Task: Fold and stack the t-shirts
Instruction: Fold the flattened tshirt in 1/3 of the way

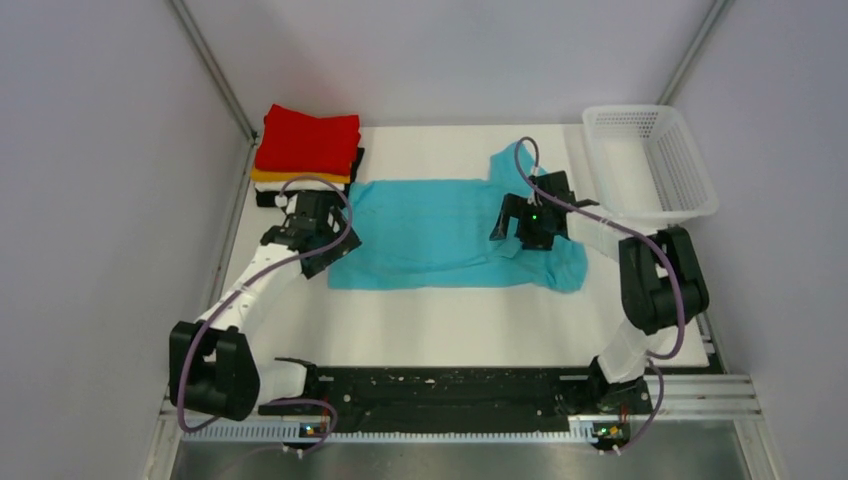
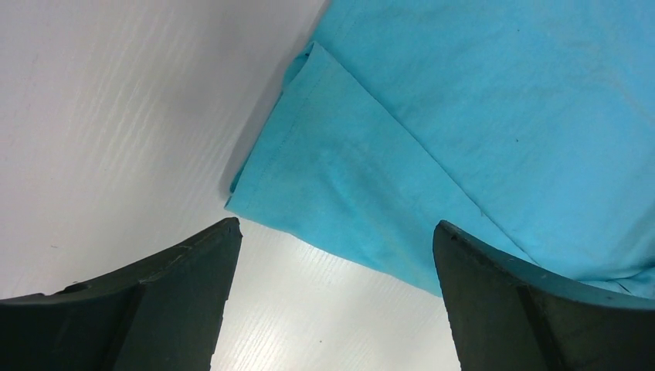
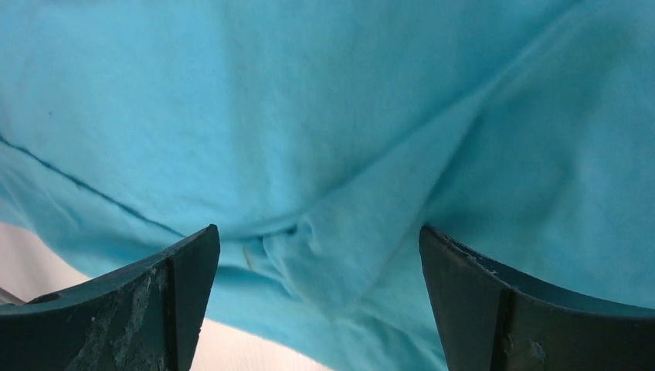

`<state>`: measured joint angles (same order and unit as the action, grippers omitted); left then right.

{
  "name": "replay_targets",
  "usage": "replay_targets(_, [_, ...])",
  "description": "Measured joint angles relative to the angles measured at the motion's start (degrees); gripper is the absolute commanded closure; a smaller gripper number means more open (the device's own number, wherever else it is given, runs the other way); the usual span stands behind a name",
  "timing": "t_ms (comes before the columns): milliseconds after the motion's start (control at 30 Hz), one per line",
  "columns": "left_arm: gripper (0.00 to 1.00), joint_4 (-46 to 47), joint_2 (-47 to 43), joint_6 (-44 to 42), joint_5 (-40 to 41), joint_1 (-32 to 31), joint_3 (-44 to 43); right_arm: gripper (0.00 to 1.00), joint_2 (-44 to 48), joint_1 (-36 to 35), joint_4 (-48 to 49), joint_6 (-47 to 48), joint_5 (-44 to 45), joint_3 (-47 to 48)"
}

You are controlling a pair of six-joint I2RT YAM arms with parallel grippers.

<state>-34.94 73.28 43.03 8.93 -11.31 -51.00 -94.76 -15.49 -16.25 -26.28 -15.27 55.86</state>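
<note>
A turquoise-blue t-shirt lies spread across the middle of the white table, partly folded lengthwise. My left gripper hovers open over its left hem end; in the left wrist view the shirt's folded corner lies just ahead of the wide-apart fingers, with bare table between them. My right gripper hangs open over the sleeve end; a bunched fold of the shirt sits under the spread fingers. A stack of folded t-shirts, red on top, then orange, white and black, sits at the back left.
A white plastic mesh basket stands at the back right corner. Grey walls close in on both sides. The black rail with the arm bases runs along the near edge.
</note>
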Motion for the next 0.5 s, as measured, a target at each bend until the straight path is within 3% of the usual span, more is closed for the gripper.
replay_targets(233, [0.01,-0.63,-1.97,0.00,0.94,0.00,0.24,0.01,-10.73,-2.69,1.33,-3.21,-0.17,14.12])
replay_targets(400, [0.01,-0.61,-2.16,0.02,-0.15,0.00,0.24,0.01,-11.50,-3.67,1.66,-6.82,3.39,21.90])
replay_targets(500, [0.01,-0.11,-1.73,0.00,-1.68,-0.04,0.24,0.01,-10.23,-3.69,0.55,-6.73,6.82,21.05])
